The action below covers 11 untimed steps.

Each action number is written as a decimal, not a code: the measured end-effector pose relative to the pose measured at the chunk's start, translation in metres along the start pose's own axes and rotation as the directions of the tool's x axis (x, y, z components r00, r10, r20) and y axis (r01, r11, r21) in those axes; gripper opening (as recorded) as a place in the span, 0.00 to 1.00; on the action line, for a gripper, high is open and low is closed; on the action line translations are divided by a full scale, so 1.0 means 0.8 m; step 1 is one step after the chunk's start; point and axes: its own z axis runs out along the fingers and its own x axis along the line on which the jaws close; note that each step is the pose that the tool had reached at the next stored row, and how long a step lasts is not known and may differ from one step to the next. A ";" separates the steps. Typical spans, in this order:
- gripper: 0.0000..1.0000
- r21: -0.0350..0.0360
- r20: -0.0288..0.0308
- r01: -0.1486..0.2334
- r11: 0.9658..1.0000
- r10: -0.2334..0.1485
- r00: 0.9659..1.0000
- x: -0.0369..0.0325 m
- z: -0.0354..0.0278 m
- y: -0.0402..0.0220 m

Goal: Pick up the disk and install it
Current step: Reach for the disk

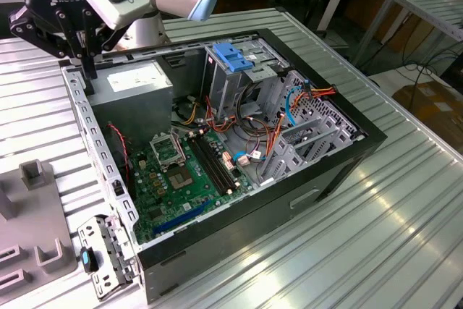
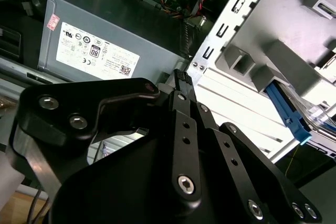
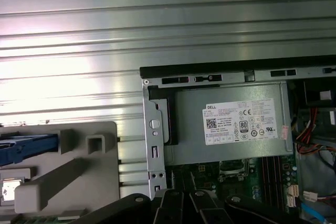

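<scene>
The disk lies in a grey holder beside the computer case. Its bright blue side rail (image 3: 29,145) shows in the first wrist view, and the blue rail (image 2: 286,109) shows again in the second wrist view. My gripper (image 1: 87,69) hangs over the case's back corner at the exterior view's left, above the power supply (image 1: 137,85). In the second wrist view the gripper (image 2: 181,77) is shut with nothing in it, its black fingers (image 2: 184,103) pressed together. It is well apart from the disk.
The open case (image 1: 340,171) lies on a ribbed metal table (image 1: 405,208), with the motherboard (image 1: 181,179), cables and metal drive cages (image 1: 304,142) inside. A light-blue block (image 1: 235,56) tops the tall cage. The grey holder (image 1: 32,236) sits at the exterior view's left.
</scene>
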 end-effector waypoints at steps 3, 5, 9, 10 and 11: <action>0.11 0.000 0.000 0.000 1.000 0.000 1.000 0.0020 -0.0001 -0.0002; 0.11 0.000 0.000 0.000 1.000 0.000 1.000 0.0029 -0.0001 -0.0002; 0.11 0.000 0.000 0.000 1.000 0.000 1.000 0.0051 -0.0001 -0.0004; 0.11 0.000 0.000 0.000 1.000 0.000 1.000 0.0056 -0.0001 -0.0004; 0.11 0.000 0.000 0.000 1.000 0.000 1.000 0.0061 -0.0001 -0.0005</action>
